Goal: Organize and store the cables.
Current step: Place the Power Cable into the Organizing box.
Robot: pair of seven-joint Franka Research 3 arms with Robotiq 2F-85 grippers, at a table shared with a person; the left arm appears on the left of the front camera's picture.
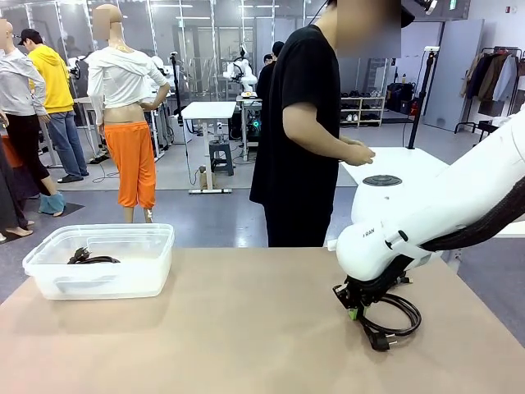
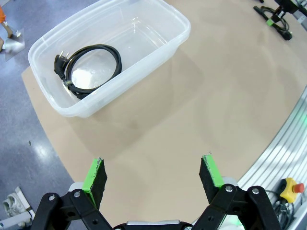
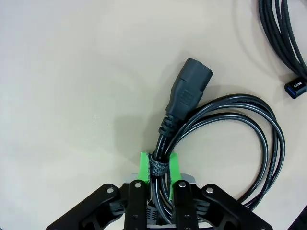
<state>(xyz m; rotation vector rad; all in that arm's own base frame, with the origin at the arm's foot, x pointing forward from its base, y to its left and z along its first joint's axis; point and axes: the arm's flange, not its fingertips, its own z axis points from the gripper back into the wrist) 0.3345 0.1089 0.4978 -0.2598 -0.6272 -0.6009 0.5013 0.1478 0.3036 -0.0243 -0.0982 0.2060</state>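
Tan table (image 1: 246, 328), right end effector (image 3: 159, 162) clamping coiled cable (image 3: 189, 91)

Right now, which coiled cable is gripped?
The strapped coil on the table, pinched by the right gripper; the coil in the clear bin lies untouched.

- The white right arm (image 1: 426, 205) carries small dark lettering on its rounded joint housing. It reads "FRAN", probably the start of a longer word lost round the curve.
- The coiled cable (image 3: 188, 91) has fine pale print along its jacket, too small to read.
- The connector (image 3: 296, 88) of a second cable bears a small white label, illegible.
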